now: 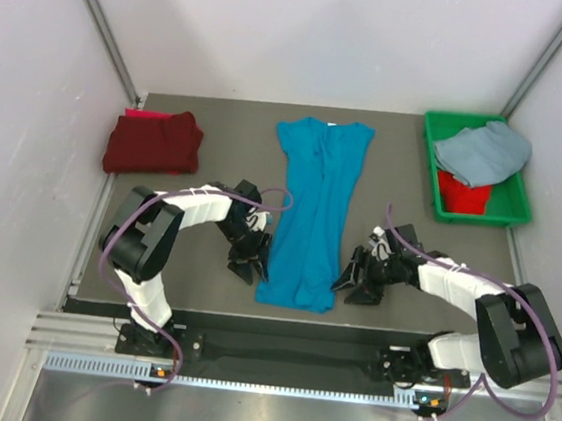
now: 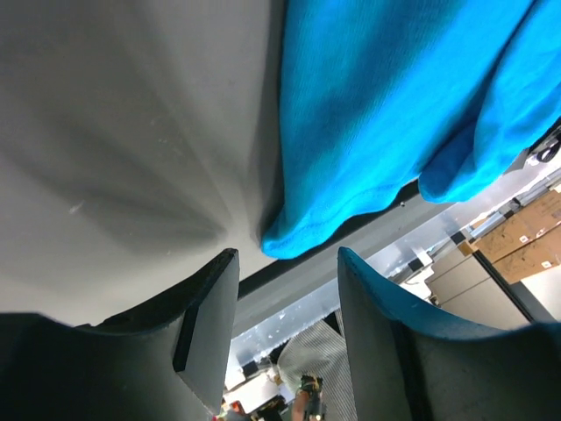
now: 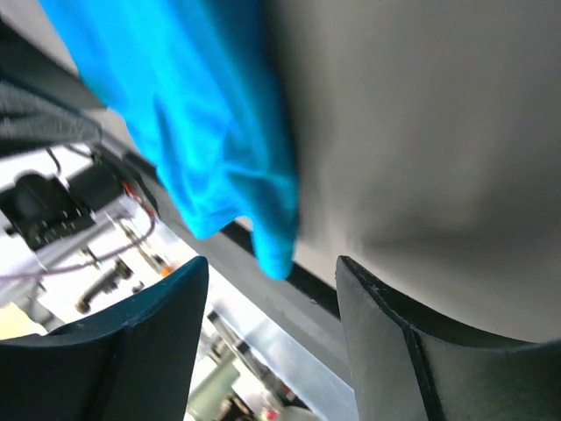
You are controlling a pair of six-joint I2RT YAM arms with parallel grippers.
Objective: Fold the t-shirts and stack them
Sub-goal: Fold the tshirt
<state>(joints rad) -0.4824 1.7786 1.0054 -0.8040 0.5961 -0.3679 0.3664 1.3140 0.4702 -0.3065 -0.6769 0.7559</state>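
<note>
Folded dark maroon cloth t-shirt (image 1: 152, 144) sits at ten o'clock. Turquoise-blue cloth t-shirt (image 1: 313, 209), at tabletop (image 1: 228, 145) centre, is narrowed lengthwise only; left fingers (image 2: 206, 324) and right fingers (image 3: 386, 351) flank its six-o'clock hem, parted, empty. Shirts (image 1: 483, 156) in the green plastic bin (image 1: 481, 218) await folding.

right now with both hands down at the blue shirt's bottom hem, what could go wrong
1. The left hand and right hand are open with no cloth between the fingers. The blue shirt corners lie just off them, so closing may miss, or catch only the top layer and spoil the lengthwise fold.
2. The hem lies at the near edge of the table; a pull toward the bases could drag it off.
</note>
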